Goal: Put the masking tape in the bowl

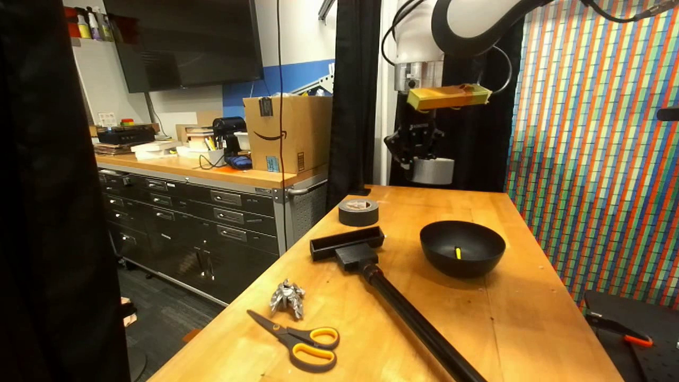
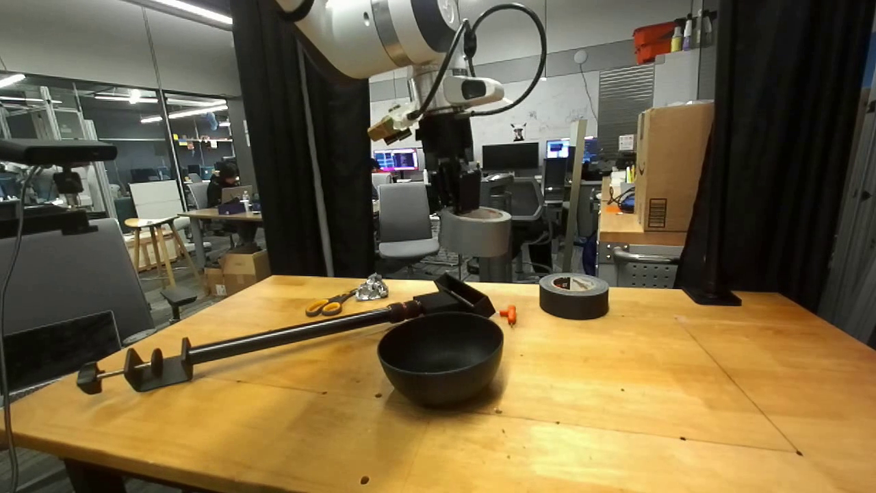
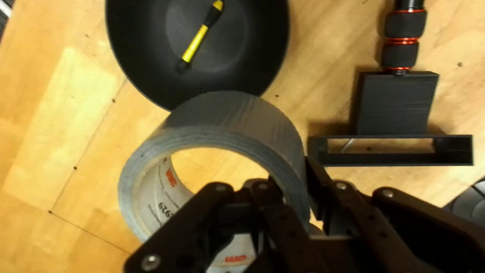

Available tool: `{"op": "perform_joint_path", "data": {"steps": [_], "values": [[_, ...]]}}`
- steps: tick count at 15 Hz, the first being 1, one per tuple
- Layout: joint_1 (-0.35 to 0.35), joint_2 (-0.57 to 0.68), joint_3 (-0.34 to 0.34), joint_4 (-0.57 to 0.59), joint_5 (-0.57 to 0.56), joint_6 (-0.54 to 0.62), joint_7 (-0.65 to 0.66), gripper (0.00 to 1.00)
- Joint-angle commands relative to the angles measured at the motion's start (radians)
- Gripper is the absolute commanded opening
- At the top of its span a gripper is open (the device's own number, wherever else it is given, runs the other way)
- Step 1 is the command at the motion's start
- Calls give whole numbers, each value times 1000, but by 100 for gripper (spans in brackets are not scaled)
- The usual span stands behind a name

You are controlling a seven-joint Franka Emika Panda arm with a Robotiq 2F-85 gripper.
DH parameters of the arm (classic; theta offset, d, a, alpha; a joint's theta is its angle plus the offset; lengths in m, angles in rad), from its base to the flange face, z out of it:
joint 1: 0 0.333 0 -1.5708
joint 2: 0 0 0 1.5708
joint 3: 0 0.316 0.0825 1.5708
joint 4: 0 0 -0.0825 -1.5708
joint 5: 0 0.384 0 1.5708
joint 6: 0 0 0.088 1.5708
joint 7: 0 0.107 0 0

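Observation:
The masking tape, a pale grey roll, hangs above the table in both exterior views (image 1: 440,172) (image 2: 475,234) and fills the middle of the wrist view (image 3: 235,113). My gripper (image 3: 295,180) is shut on its wall, one finger inside the hole and one outside; it also shows in the exterior views (image 1: 412,158) (image 2: 467,205). The black bowl stands upright on the table (image 1: 461,265) (image 2: 441,383), lower than the roll and apart from it. In the wrist view the bowl (image 3: 254,45) lies just past the roll, which overlaps its rim. A yellow and black stick (image 3: 195,43) lies inside the bowl.
A darker tape roll (image 1: 358,215) (image 2: 573,301) stands on the table (image 2: 616,411). A black pole with a wide head (image 1: 419,323) (image 2: 294,335) lies beside the bowl. Scissors (image 1: 313,339), crumpled foil (image 1: 287,300) and a small orange piece (image 2: 509,313) lie on the table.

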Motion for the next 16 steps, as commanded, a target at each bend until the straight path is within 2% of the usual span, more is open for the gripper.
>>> {"op": "perform_joint_path", "data": {"steps": [1, 13, 14, 15, 16], "values": [[-48, -83, 5, -135, 53, 21, -16, 12], [-60, -171, 46, -278, 174, -4, -6, 12], [-60, -171, 49, -282, 180, -13, 2, 36], [-64, -128, 49, -251, 154, -7, -5, 44], [-64, -128, 50, -255, 154, -7, -5, 24]]}}
